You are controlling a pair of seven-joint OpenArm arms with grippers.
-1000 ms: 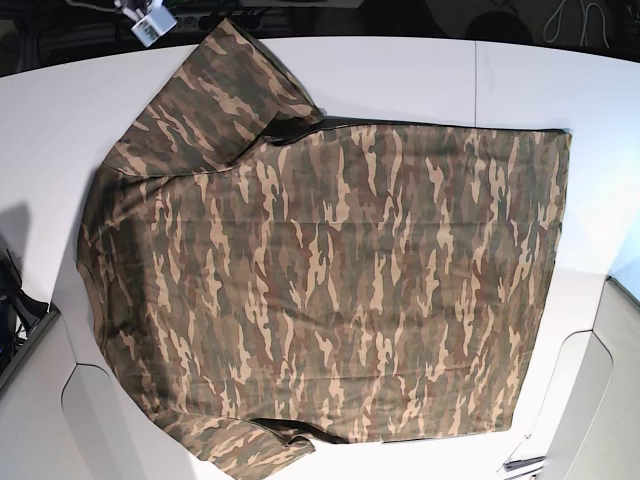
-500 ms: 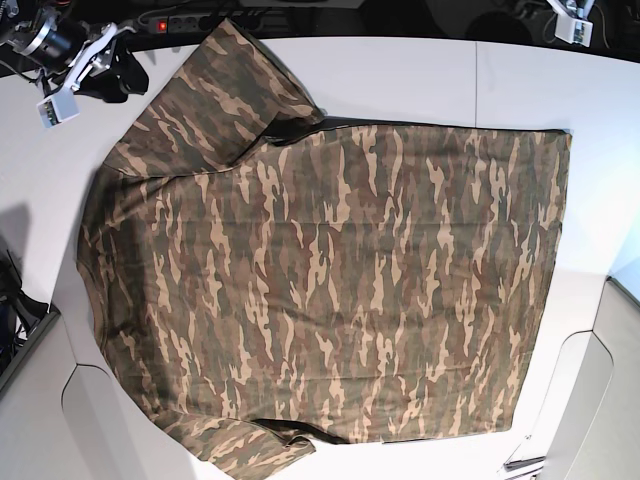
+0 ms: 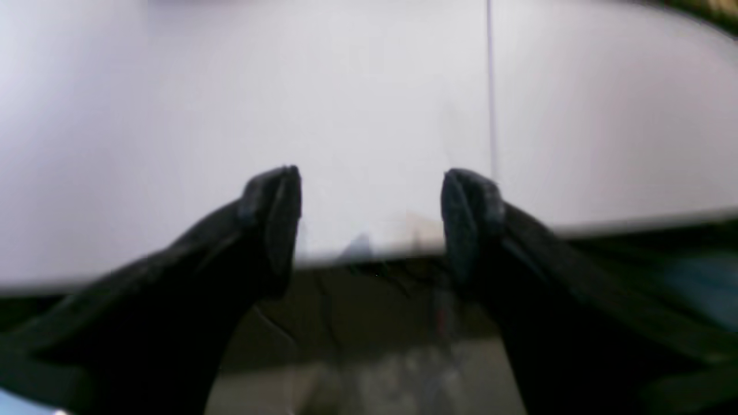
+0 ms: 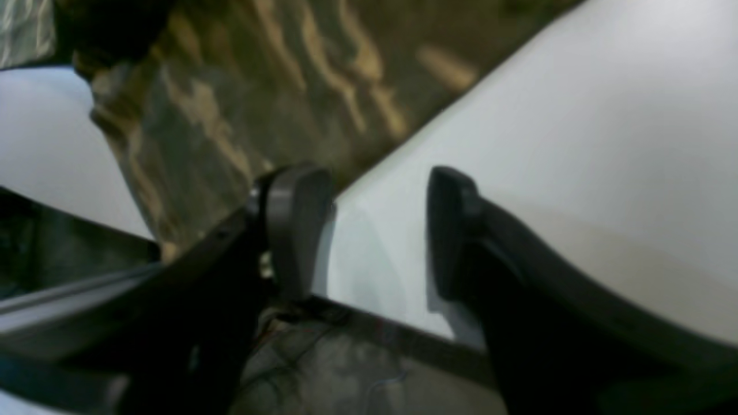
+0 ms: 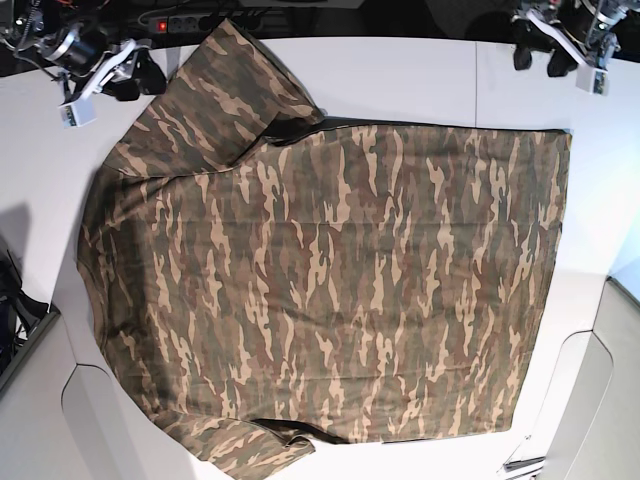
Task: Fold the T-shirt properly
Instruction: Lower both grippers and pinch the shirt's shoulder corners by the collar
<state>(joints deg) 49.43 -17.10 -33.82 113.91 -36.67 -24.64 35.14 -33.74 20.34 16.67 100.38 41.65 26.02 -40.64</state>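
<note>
I see a white table (image 5: 400, 75) made of panels, with a seam running from twelve toward six o'clock near its right side. The T-shirt (image 5: 330, 270) lies spread flat directly on it, collar end toward nine o'clock, hem toward three, one sleeve at eleven and one at seven.

T-shirt (image 5: 330, 270) lying spread on the desk (image 5: 400, 75), sleeve lying just beside the right end effector (image 5: 140, 75), left end effector (image 5: 535, 52) hanging over the desk edge, near the hem corner, apart from it
</note>
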